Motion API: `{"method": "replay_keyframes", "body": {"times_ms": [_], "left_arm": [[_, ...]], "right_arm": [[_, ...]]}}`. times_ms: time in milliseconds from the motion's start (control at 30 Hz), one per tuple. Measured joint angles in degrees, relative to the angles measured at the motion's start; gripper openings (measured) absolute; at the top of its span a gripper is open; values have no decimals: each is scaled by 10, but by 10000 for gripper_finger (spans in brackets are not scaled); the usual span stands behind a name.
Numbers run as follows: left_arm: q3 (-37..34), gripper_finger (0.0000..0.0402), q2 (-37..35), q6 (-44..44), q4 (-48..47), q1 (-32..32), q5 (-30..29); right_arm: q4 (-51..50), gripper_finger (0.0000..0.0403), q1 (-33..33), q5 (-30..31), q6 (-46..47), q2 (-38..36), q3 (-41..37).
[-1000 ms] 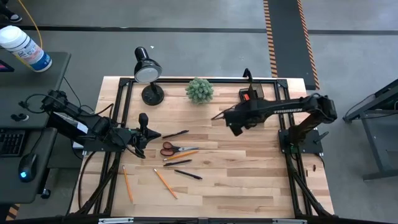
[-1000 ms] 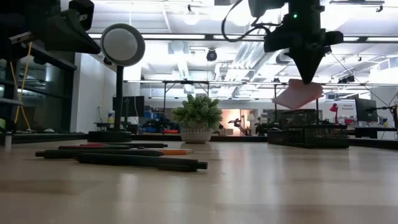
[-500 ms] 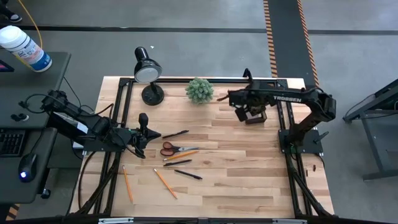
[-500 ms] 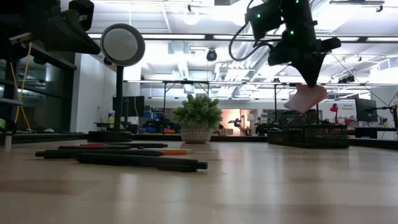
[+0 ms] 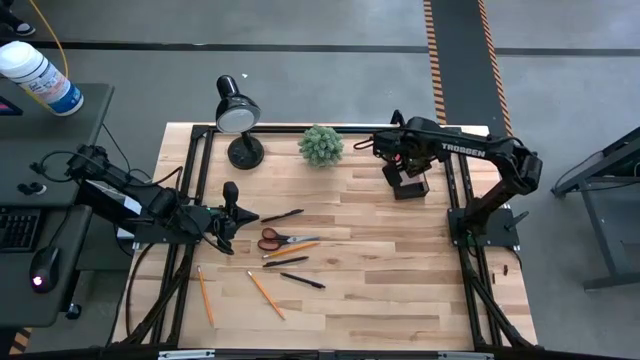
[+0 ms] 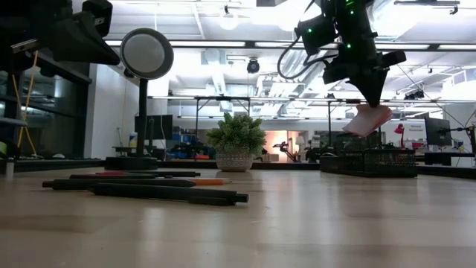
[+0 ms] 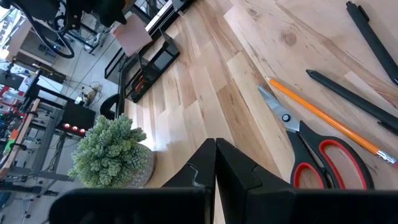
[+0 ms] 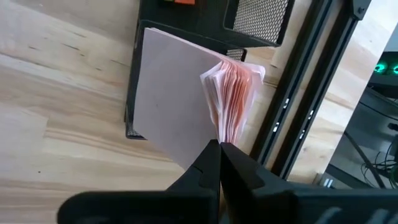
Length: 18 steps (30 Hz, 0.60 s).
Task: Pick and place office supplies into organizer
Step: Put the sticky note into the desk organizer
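My right gripper (image 6: pixel 372 100) hangs over the black mesh organizer (image 6: pixel 368 162) at the table's far right, shut on the pink sticky-note pad (image 8: pixel 177 102). At the left, my left gripper (image 7: pixel 215 148) waits shut and holds nothing. Beside it on the wood lie red-handled scissors (image 5: pixel 280 240), black pens (image 5: pixel 285 262) and orange pencils (image 5: pixel 266 295). In the high view the right arm (image 5: pixel 450 150) covers most of the organizer. My right gripper pinches the pad between its two fingers at one edge, where the sheets fan apart (image 8: pixel 227 124). The fingers come from above, pointing steeply down. The pad (image 6: pixel 370 119) hangs tilted below them, clear of the organizer.
A black desk lamp (image 5: pixel 238 115) and a small green plant (image 5: pixel 321 145) stand along the far edge. Black frame rails (image 5: pixel 455 190) run down the table's sides. Bare wood lies between the supplies and the organizer.
My right gripper has swung toward the table's far right, from over the bare wood to over the organizer, rolling a little at the wrist. The pink pad has travelled with it, still hanging tilted below the fingers.
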Motion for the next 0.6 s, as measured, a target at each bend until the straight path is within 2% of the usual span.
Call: {"method": "replay_keyframes", "body": {"times_ms": [300,600], "left_arm": [[0,1,0,0,0,0,0],[0,1,0,0,0,0,0]], "right_arm": [[4,0,0,-10,0,42,0],[0,0,-15,10,-11,86,0]]}}
